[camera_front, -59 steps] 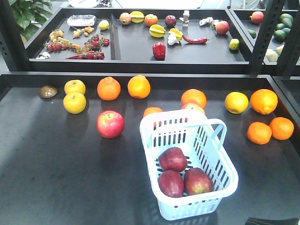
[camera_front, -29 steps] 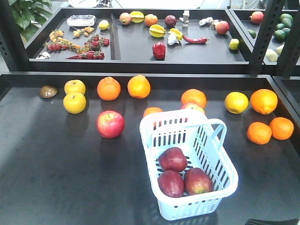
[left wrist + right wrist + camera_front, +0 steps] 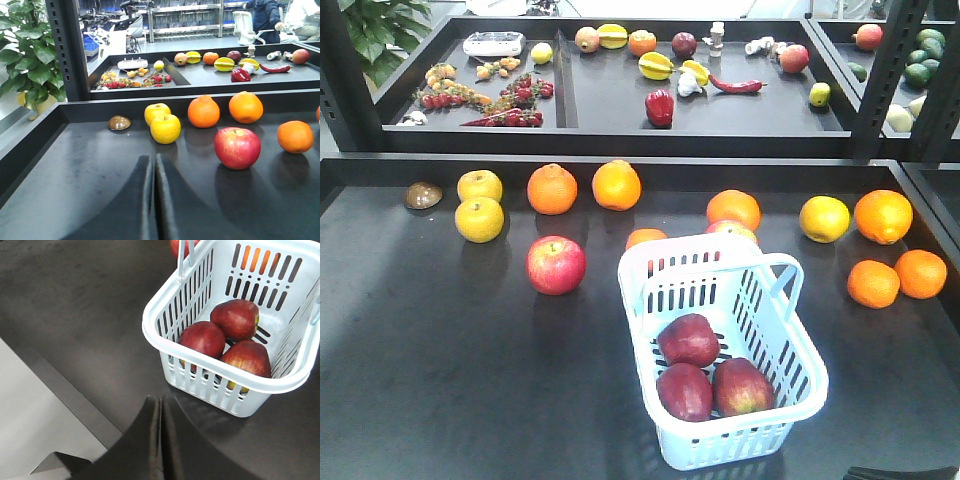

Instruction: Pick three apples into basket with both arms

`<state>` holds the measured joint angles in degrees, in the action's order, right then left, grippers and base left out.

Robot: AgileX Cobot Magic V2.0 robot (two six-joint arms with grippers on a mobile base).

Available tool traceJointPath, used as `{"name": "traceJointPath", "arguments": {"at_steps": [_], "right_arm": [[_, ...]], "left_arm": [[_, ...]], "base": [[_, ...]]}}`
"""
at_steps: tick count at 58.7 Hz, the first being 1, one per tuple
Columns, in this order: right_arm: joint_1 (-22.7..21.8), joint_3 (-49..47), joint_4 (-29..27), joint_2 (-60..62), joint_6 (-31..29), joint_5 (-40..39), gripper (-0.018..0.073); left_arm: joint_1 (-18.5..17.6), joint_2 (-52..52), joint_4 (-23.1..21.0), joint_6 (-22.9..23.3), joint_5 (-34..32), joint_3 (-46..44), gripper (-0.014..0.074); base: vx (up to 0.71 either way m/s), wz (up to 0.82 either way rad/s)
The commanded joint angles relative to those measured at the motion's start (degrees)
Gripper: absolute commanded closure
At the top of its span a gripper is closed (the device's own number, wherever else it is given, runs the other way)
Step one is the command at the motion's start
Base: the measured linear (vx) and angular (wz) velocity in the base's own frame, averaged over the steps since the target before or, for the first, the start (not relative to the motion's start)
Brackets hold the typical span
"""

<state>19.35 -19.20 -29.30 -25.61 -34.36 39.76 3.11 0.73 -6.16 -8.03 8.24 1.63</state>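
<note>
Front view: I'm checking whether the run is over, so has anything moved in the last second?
Nothing visibly changed. The three apples lie in the basket as before, and the fruit on the table sits where it was.

no readable text, labels, brands, numbers, signs anywhere

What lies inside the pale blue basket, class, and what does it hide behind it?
Inside the basket lie three dark red apples. Behind its far wall, an orange and a reddish fruit show only their tops; the rest is covered.
</note>
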Motion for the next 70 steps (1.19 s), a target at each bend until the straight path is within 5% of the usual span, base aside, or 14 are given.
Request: {"name": "traceJointPath", "arguments": {"at_steps": [1,40,55,70], "right_arm": [[-0.06,-1.67,-1.36,-0.3,-0.4,-2.43,0.0566],[-0.01,-0.86,1.2,-0.17,0.78,-7.24,0.0566],[-0.01,12.12,4.37,6.63,19.58,-27.25,0.0566],[-0.13,21.63,19.02,16.77,37.49,-37.36,0.0566]], "left_arm": [[-0.05,0.81,-0.09,0.52,-4.5,-1.43,0.0603],[-0.05,0.81,-0.09,0.52,-4.5,-1.43,0.0603],[-0.05,0.76,-0.09,0.52,-4.51,-1.43,0.0603],[-0.05,0.76,-0.09,0.52,-4.51,-1.43,0.0603]], "base": [[0.0,0.0],[0.0,0.0],[0.0,0.0],[0.0,0.0]]}}
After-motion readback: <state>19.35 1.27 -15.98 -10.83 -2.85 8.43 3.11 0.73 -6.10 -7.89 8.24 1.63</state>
